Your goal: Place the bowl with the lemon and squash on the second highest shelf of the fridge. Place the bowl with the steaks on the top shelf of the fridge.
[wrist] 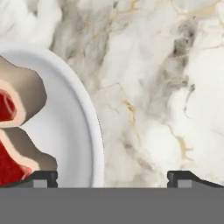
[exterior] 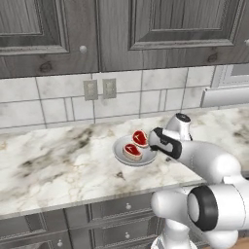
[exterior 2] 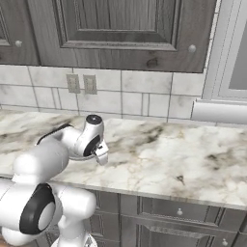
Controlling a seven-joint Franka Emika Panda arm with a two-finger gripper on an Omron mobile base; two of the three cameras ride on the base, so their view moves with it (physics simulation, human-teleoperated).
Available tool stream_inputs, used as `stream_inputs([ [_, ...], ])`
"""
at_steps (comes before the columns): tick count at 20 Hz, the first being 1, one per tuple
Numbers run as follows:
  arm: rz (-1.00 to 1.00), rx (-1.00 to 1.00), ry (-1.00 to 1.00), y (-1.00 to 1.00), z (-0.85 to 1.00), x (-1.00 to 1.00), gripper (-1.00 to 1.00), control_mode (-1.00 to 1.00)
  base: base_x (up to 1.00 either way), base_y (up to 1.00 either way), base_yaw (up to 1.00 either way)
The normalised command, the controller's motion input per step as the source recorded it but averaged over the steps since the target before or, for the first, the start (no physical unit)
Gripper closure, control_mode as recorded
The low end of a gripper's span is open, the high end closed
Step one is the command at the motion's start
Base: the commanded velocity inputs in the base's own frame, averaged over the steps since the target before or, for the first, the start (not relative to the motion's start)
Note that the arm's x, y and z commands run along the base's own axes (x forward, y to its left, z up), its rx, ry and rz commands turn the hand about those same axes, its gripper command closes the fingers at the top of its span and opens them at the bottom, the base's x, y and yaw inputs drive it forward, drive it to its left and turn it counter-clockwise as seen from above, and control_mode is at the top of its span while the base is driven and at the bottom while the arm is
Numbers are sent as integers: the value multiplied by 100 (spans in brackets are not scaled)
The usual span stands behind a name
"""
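Observation:
The bowl with the steaks (exterior: 120, 147) is a shallow white dish on the marble counter, holding two red steaks (exterior: 133, 151). My gripper (exterior: 158, 146) hangs pointing down over the bowl's right rim, just above the counter, and is open. In the hand view the bowl's rim (wrist: 89, 127) curves up the left side with the steaks (wrist: 19, 94) inside it, and my gripper (wrist: 113, 178) stands wide with the rim between its two tips and nothing held. From the right base view my gripper (exterior 2: 101, 156) shows under the wrist. The bowl with the lemon and squash and the fridge are out of view.
The marble counter (exterior 2: 169, 149) runs wide to the right of the arm. A tiled backsplash with two wall outlets (exterior: 99, 89) and dark grey upper cabinets (exterior: 160, 29) stand behind. Drawers (exterior 2: 178, 212) lie below the counter edge. A pale framed panel (exterior 2: 231, 62) rises at the far right.

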Motion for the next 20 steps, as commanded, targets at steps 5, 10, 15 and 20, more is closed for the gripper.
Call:
stream_inputs([
  [5,3,0,0,7,-16,42,-100,-100,0,0,0],
  [10,3,0,1,10,-28,31,-100,-100,0,0,0],
  [15,3,0,0,11,-24,16,100,-100,0,0,0],
  [20,0,0,0,0,-3,0,100,-100,0,0,0],
])
